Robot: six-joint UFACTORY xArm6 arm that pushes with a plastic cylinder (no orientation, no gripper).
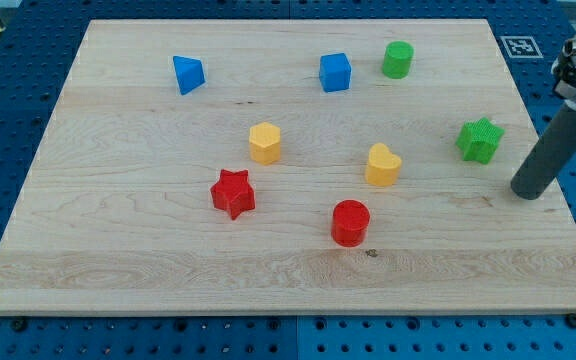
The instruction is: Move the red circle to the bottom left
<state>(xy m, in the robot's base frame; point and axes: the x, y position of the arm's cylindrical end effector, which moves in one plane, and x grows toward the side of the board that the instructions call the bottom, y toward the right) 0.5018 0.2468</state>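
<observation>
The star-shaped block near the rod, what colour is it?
Green: the green star, seen in the camera view, sits just to the view's left of my tip.

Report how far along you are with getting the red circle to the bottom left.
Done: nothing that shows. The red circle sits low on the board, right of centre, far from the bottom left corner.
In hand: my tip rests near the view's right edge, below and right of the green star, touching no block.
Left: bring my tip to the circle's right side and push it leftward, passing below the red star.
</observation>
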